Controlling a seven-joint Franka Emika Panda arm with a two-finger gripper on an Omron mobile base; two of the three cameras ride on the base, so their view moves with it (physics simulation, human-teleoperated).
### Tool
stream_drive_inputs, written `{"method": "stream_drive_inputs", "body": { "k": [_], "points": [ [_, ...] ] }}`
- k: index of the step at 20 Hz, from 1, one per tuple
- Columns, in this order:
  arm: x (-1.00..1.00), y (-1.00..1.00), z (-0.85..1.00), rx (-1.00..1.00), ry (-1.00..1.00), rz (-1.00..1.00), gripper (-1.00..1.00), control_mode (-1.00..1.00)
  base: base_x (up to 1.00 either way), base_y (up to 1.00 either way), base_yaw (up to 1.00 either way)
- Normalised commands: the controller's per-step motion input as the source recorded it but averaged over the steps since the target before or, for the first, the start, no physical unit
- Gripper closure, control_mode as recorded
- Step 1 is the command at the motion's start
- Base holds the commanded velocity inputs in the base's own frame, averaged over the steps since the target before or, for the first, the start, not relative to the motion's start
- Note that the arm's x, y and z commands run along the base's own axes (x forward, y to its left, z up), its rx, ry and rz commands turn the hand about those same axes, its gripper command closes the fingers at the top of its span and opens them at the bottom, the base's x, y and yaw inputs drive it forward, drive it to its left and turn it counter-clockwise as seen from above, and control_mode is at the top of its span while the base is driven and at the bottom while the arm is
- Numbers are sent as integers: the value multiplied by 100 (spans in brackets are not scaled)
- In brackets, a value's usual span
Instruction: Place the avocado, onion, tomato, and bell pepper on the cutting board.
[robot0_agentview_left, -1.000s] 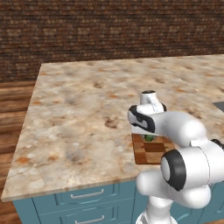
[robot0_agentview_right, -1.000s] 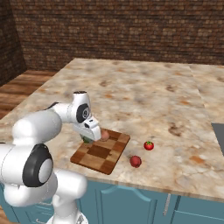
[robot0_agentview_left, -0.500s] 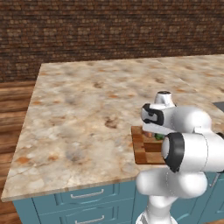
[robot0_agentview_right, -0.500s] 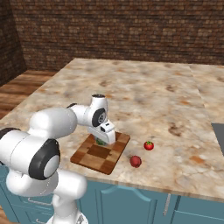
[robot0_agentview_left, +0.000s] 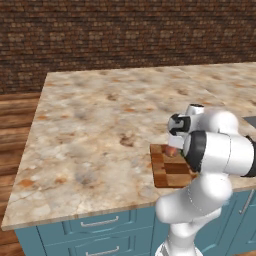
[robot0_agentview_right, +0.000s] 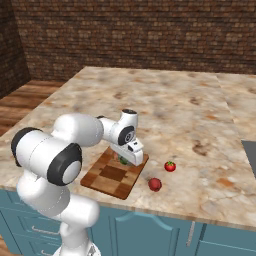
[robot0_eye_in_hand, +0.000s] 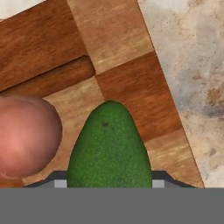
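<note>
Near the front edge of the stone counter (robot0_agentview_right: 190, 115), the gripper (robot0_agentview_right: 125, 159) hangs low over the far right corner of the cutting board (robot0_agentview_right: 107, 180), with the avocado (robot0_eye_in_hand: 109, 146) between its fingers; whether they clamp it or have let go cannot be told. The onion (robot0_eye_in_hand: 26, 135) lies on the board just beside the avocado. Off the board to the right, the tomato (robot0_agentview_right: 170, 166) and the dark red bell pepper (robot0_agentview_right: 155, 184) sit on the counter, near each other.
</note>
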Motion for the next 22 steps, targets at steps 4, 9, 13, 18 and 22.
{"method": "stream_drive_inputs", "body": {
  "k": [4, 9, 13, 18, 22],
  "points": [
    [26, -8, -18, 1, 0, 0, 100, -100, 0, 0, 0],
    [11, -5, -19, 1, 0, 0, 100, -100, 0, 0, 0],
    [0, 0, -18, 2, 0, 0, 100, -100, 0, 0, 0],
    [-4, 0, -1, 2, -1, 0, 100, -100, 0, 0, 0],
    [-10, 21, -2, 0, -1, 0, -100, -100, 0, 0, 0]
  ]
}}
